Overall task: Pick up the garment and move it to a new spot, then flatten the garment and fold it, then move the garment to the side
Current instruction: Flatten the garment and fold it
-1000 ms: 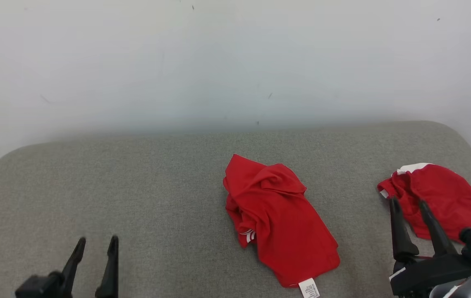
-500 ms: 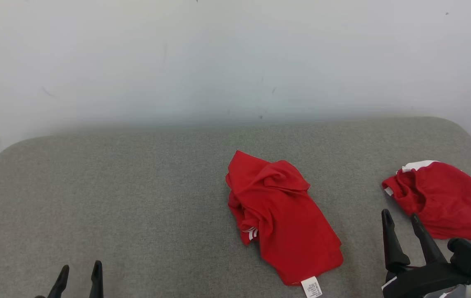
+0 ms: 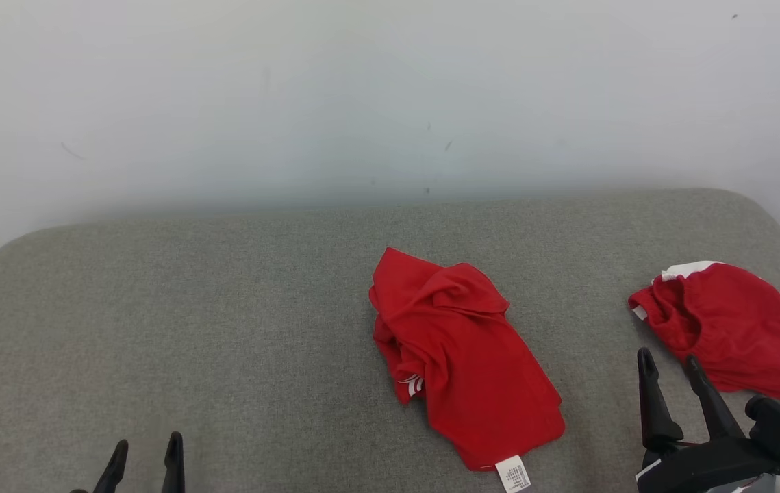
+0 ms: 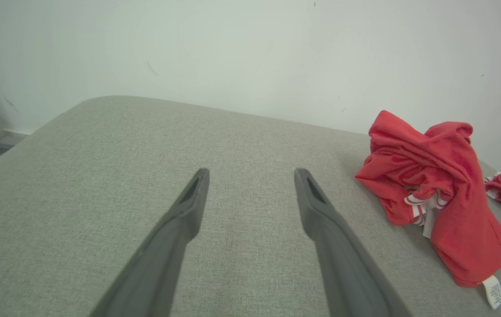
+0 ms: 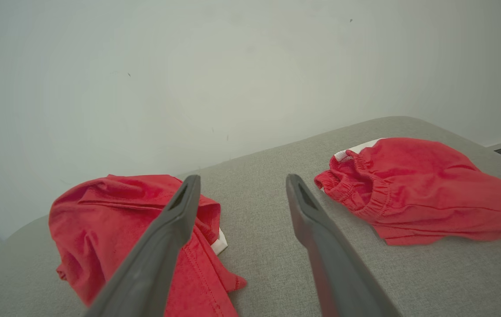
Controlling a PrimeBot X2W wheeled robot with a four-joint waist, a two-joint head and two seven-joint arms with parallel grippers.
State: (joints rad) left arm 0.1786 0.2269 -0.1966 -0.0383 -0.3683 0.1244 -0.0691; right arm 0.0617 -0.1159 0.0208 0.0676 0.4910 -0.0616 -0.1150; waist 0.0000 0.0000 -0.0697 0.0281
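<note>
Down at the lower left of the head view, the left gripper (image 3: 147,444) sits over the bare grey padded surface (image 3: 225,308), fingers spread apart, nothing between them. Ahead of it runs the widest free stretch, out to the rounded left corner and back to the white wall (image 3: 362,103). That looks like the place to lay cloth out flat.

On to the middle: the red garment (image 3: 461,356) lies crumpled in a heap, white label (image 3: 513,474) poking out at its near end, untouched and apart from both claws.

Further right, the right gripper (image 3: 668,357) is also spread wide and empty. It is poised between that heap and a second red garment (image 3: 725,329) lying near the right edge.

That's the danger, I'd say: two red pieces with one claw between them. A reach that drifts right could catch the wrong one or nudge it off the rounded edge. A shallow pinch on the heap could lift a single layer and drag the rest. Room on the right is tight; the left is wide open.
</note>
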